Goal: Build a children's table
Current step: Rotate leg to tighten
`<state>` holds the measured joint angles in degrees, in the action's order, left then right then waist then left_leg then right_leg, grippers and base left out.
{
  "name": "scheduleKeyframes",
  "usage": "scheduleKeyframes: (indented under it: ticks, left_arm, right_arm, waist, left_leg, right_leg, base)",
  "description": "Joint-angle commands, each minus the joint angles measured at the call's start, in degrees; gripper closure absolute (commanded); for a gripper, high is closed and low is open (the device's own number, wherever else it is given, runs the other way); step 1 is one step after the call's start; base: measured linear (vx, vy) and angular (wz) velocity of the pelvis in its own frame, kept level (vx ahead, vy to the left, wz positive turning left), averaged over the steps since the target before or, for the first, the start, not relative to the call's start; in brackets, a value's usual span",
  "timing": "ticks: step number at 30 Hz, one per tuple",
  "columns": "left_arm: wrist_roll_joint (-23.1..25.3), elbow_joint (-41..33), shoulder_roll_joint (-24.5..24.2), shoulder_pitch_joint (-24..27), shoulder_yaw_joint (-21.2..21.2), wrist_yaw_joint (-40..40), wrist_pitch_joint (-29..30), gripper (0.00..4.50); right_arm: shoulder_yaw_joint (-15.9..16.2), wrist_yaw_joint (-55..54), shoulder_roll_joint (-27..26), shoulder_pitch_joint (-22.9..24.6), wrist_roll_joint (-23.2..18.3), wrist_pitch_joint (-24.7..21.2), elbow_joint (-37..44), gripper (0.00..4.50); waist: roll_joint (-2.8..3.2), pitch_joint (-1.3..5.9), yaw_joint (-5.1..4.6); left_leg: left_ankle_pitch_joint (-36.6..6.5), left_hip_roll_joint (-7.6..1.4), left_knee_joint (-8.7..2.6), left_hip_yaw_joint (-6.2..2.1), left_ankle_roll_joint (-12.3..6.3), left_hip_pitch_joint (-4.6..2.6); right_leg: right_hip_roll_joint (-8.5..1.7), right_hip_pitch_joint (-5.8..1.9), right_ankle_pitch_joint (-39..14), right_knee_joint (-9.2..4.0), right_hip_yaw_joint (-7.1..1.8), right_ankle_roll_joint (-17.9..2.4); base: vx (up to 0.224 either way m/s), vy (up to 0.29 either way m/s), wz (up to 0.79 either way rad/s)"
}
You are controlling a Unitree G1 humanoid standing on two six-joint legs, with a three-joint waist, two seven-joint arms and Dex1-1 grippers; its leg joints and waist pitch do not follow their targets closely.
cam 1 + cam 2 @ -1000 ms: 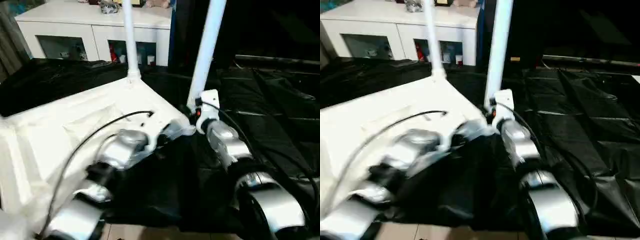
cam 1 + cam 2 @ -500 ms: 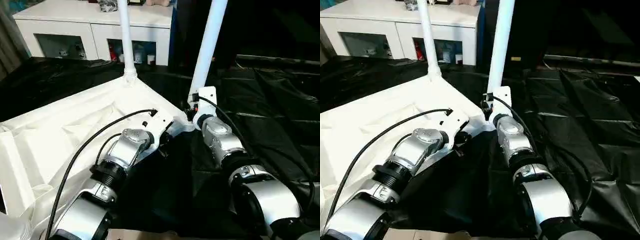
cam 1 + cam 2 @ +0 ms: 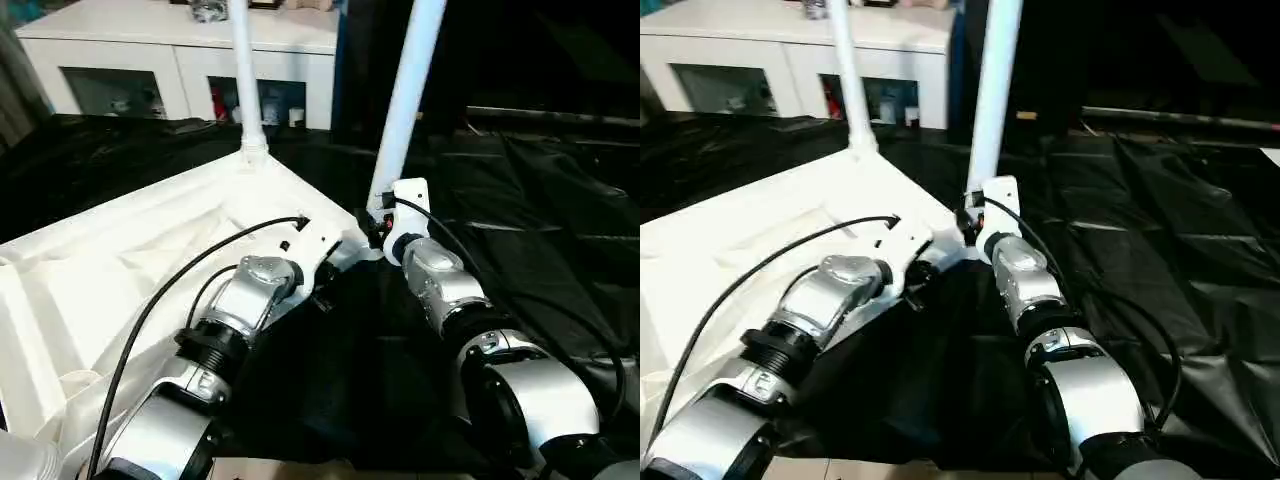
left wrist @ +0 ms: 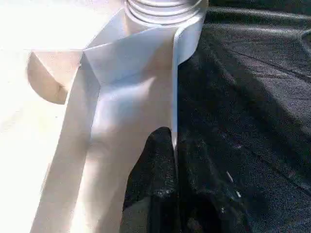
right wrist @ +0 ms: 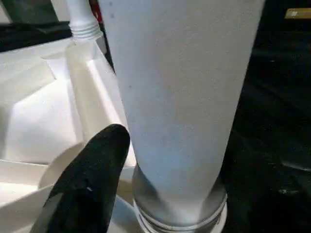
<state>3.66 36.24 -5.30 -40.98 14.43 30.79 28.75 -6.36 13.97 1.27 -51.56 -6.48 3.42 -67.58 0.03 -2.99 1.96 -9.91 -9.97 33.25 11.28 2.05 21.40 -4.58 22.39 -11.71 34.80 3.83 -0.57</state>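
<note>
Tabletop lies underside up, legs pointing upward (left claw pinches its rim; right claw's spread unclear).

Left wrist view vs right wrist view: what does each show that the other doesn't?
Left wrist: the left gripper shut on the tabletop rim, black cloth beside it. Right wrist: the near leg close up, one black finger beside it, its tip at the tube's edge, and the far leg behind. Both: the ribbed underside and a threaded leg base in its corner socket.
</note>
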Motion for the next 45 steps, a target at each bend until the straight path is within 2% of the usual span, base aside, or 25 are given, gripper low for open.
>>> scheduleKeyframes:
  ticks: [1, 4, 5, 6, 7, 9, 12, 13, 14, 15, 16, 18, 20, 22, 23, 24, 25, 27, 28, 30, 32, 34, 45]
  left_arm:
    - [-0.3, -2.15, 0.93, -2.54, -1.02, -2.01, -2.31, 4.5]
    - [-0.31, -2.08, 0.89, -2.59, -1.04, -1.97, -2.42, 4.5]
    - [-0.24, -2.13, 0.83, -2.55, -1.03, -1.85, -2.49, 4.5]
    - [-0.24, -2.13, 0.83, -2.55, -1.03, -1.85, -2.49, 4.5]
    - [-0.17, -2.17, 0.67, -2.49, -0.95, -1.57, -2.76, 4.5]
    - [-0.24, -2.79, -0.2, -1.97, -0.38, 0.75, -4.5, 4.5]
    - [-0.38, -3.44, -1.06, -1.44, 0.26, 2.91, -6.14, 4.5]
    - [-0.53, -4.2, -1.92, -0.86, 0.76, 4.68, -6.24, 4.5]
    - [-1.04, -5.98, -4.15, 0.6, 2.22, 9.91, -8.56, 4.5]
    - [-1.4, -6.67, -5.02, 1.14, 2.53, 11.74, -8.56, 4.5]
    - [-1.9, -7.51, -6.08, 1.78, 3.04, 14.36, -9.89, 4.5]
    - [-2.89, -9.61, -8.43, 3.12, 3.81, 19.11, -11.21, 4.5]
    - [-4.27, -12.04, -10.57, 4.78, 4.57, 24.36, -15.03, 4.5]
    - [-5.78, -14.62, -12.31, 6.23, 5.0, 28.39, -15.57, 4.5]
    - [-6.08, -15.12, -12.64, 6.47, 5.04, 29.11, -15.29, 4.5]
    - [-6.67, -16.02, -13.2, 6.9, 5.08, 30.39, -15.02, 4.5]
    - [-7.35, -17.11, -13.88, 7.34, 5.15, 31.72, -14.41, 4.5]
    - [-9.01, -20.01, -15.89, 8.55, 5.37, 35.71, -13.34, 4.5]
    - [-9.53, -20.94, -16.54, 8.93, 5.44, 37.05, -12.88, 4.5]
    - [-10.11, -22.13, -17.26, 9.42, 5.46, 38.44, -12.2, 4.5]
    - [-10.49, -23.15, -17.81, 9.92, 5.41, 39.82, -12.12, 4.5]
    - [-10.99, -24.07, -18.13, 10.31, 5.43, 41.05, -11.78, 4.5]
    - [-10.32, -25.28, -18.42, 10.91, 5.1, 41.43, -11.91, 4.5]
  right_arm:
    - [0.97, 3.72, -3.21, 0.69, -0.51, -1.7, -2.26, 1.19]
    - [0.72, 4.4, -2.89, 0.16, -0.6, -1.12, -1.87, 0.98]
    - [0.5, 5.09, -2.73, -0.04, -0.64, -0.79, -1.7, 0.98]
    - [0.5, 5.09, -2.73, -0.04, -0.64, -0.79, -1.7, 0.74]
    - [0.44, 6.03, -2.43, -0.14, -0.64, -0.53, -1.36, 0.67]
    - [1.2, 10.14, -0.82, 0.51, -0.22, -0.11, 0.54, 0.61]
    - [2.25, 13.08, 0.44, 1.43, 0.24, -0.01, 2.09, 0.61]
    - [3.33, 16.17, 1.94, 2.65, 0.67, -0.09, 3.85, 0.61]
    - [6.1, 24.06, 5.64, 5.81, 1.59, 0.05, 8.23, 0.61]
    - [7.39, 27.36, 7.39, 7.3, 2.02, 0.27, 10.29, 0.61]
    - [8.57, 31.06, 9.27, 9.0, 1.99, 0.19, 12.83, 0.61]
    - [10.31, 38.94, 13.24, 12.82, 0.96, -0.7, 19.23, 0.61]
    - [10.65, 44.46, 16.19, 15.74, -0.98, -1.69, 24.51, 0.61]
    - [10.33, 47.19, 18.4, 17.6, -2.6, -3.0, 27.95, 0.61]
    - [10.22, 47.58, 18.79, 17.88, -2.83, -3.07, 28.48, 0.61]
    - [10.07, 48.42, 19.51, 18.44, -3.33, -3.32, 29.59, 0.61]
    - [10.05, 49.7, 20.52, 19.35, -4.09, -3.95, 31.53, 0.61]
    - [10.89, 54.65, 23.87, 22.66, -6.82, -7.61, 38.57, 0.61]
    - [11.56, 56.37, 25.09, 23.9, -7.25, -8.36, 40.81, 0.61]
    - [13.2, 59.43, 27.03, 25.73, -7.48, -9.53, 43.65, 0.61]
    - [14.34, 62.13, 28.67, 27.55, -7.28, -11.68, 46.82, 0.61]
    - [15.29, 63.07, 29.22, 28.26, -6.32, -12.1, 47.93, 0.61]
    - [17.46, 59.33, 27.87, 27.32, -3.42, -11.96, 47.96, 0.61]
  waist:
    - [-0.25, 2.79, 0.25]
    - [-0.24, 3.0, 0.4]
    - [-0.36, 3.16, 0.43]
    - [-0.25, 3.33, 0.53]
    - [-0.39, 3.41, 0.53]
    - [-0.63, 3.41, 0.74]
    - [-0.73, 3.55, 1.06]
    - [-0.66, 3.57, 1.08]
    - [-0.59, 3.6, 1.48]
    - [-0.66, 3.73, 1.73]
    - [-0.66, 3.88, 1.91]
    - [-0.25, 4.01, 2.25]
    - [-0.22, 4.03, 2.71]
    - [0.04, 4.02, 3.2]
    - [0.04, 3.92, 3.31]
    - [0.29, 3.75, 3.38]
    - [0.22, 3.7, 3.44]
    - [0.33, 3.39, 4.06]
    - [0.36, 3.29, 4.28]
    - [0.49, 3.38, 4.52]
    - [0.58, 3.34, 4.49]
    - [0.42, 3.37, 4.26]
    - [0.25, 3.76, 4.28]
  left_leg:
    - [-21.97, -3.39, -4.54, -2.19, 0.06, -0.89]
    - [-20.05, -3.46, -4.48, -2.05, -0.36, -0.8]
    - [-18.69, -3.49, -4.41, -1.92, -0.68, -0.7]
    - [-16.94, -3.52, -4.31, -1.85, -1.09, -0.57]
    - [-16.06, -3.5, -4.23, -1.74, -1.41, -0.45]
    - [-13.7, -3.41, -3.96, -1.6, -2.99, -0.11]
    - [-10.74, -3.42, -3.66, -1.44, -4.52, -0.08]
    - [-10.32, -3.37, -3.53, -1.35, -4.79, -0.05]
    - [-9.2, -3.46, -3.45, -1.42, -5.66, 0.04]
    - [-8.26, -3.47, -3.26, -1.39, -6.28, 0.12]
    - [-6.37, -3.52, -3.07, -1.29, -7.32, 0.16]
    - [-4.85, -3.52, -2.78, -1.29, -8.61, -0.01]
    - [-4.1, -3.69, -2.61, -1.17, -9.42, -0.08]
    - [-4.13, -3.85, -2.58, -1.12, -9.45, -0.22]
    - [-5.25, -3.98, -2.76, -1.1, -8.92, -0.29]
    - [-7.32, -4.0, -2.88, -1.0, -7.78, -0.51]
    - [-8.17, -4.0, -2.89, -0.96, -7.19, -0.55]
    - [-10.76, -4.15, -3.17, -1.08, -5.31, -0.79]
    - [-10.7, -4.16, -3.22, -1.12, -5.21, -0.75]
    - [-9.79, -4.06, -3.18, -1.05, -5.08, -0.72]
    - [-9.47, -3.99, -3.18, -1.18, -4.96, -0.45]
    - [-9.46, -3.89, -3.18, -1.24, -4.78, -0.33]
    - [-6.37, -3.61, -2.56, -1.16, -5.59, -0.27]
  right_leg:
    - [-4.78, -1.03, -24.17, -6.11, -2.9, -9.34]
    - [-4.75, -1.17, -21.41, -5.83, -2.94, -10.21]
    - [-4.68, -1.27, -19.21, -5.6, -2.95, -10.75]
    - [-4.64, -1.39, -16.34, -5.26, -2.95, -11.51]
    - [-4.62, -1.49, -14.94, -5.13, -2.93, -11.85]
    - [-4.73, -1.79, -12.73, -4.91, -2.84, -12.62]
    - [-4.67, -1.93, -9.33, -4.49, -2.78, -13.5]
    - [-4.67, -1.94, -8.69, -4.43, -2.84, -13.7]
    - [-4.65, -2.23, -7.16, -4.26, -2.73, -13.67]
    - [-4.63, -2.37, -5.64, -4.04, -2.72, -13.61]
    - [-4.51, -2.41, -1.94, -3.51, -2.8, -14.2]
    - [-4.33, -2.57, 2.96, -3.01, -2.75, -15.45]
    - [-4.18, -2.58, 4.78, -2.74, -2.65, -16.3]
    - [-4.09, -2.49, 4.74, -2.66, -2.58, -16.59]
    - [-4.1, -2.38, 3.15, -2.76, -2.56, -16.87]
    - [-4.13, -2.15, -0.24, -3.16, -2.6, -16.98]
    - [-4.16, -2.09, -1.83, -3.28, -2.65, -16.93]
    - [-4.32, -2.1, -7.53, -3.8, -2.81, -15.41]
    - [-4.18, -2.2, -7.99, -3.84, -2.9, -14.63]
    - [-4.08, -1.92, -8.46, -3.76, -2.91, -13.94]
    - [-4.14, -2.05, -8.33, -3.71, -2.9, -13.77]
    - [-4.22, -2.05, -8.78, -3.74, -2.85, -13.76]
    - [-4.11, -2.12, -4.46, -3.07, -2.84, -14.52]
  base:
    - [0.0, 0.0, 0.0]
    - [0.0, 0.0, 0.0]
    - [0.0, 0.0, 0.0]
    - [0.0, 0.0, 0.0]
    - [0.0, 0.0, 0.0]
    - [0.0, 0.0, 0.0]
    - [0.0, 0.0, 0.0]
    - [0.0, 0.0, 0.0]
    - [0.0, 0.0, 0.0]
    - [0.0, 0.0, 0.0]
    - [0.0, 0.0, 0.0]
    - [0.0, 0.0, 0.0]
    - [0.0, 0.0, 0.0]
    - [0.0, 0.0, 0.0]
    - [0.0, 0.0, 0.0]
    - [0.0, 0.0, 0.0]
    - [0.0, 0.0, 0.0]
    - [0.0, 0.0, 0.0]
    - [0.0, 0.0, 0.0]
    - [0.0, 0.0, 0.0]
    - [0.0, 0.0, 0.0]
    - [0.0, 0.0, 0.0]
    - [0.0, 0.0, 0.0]
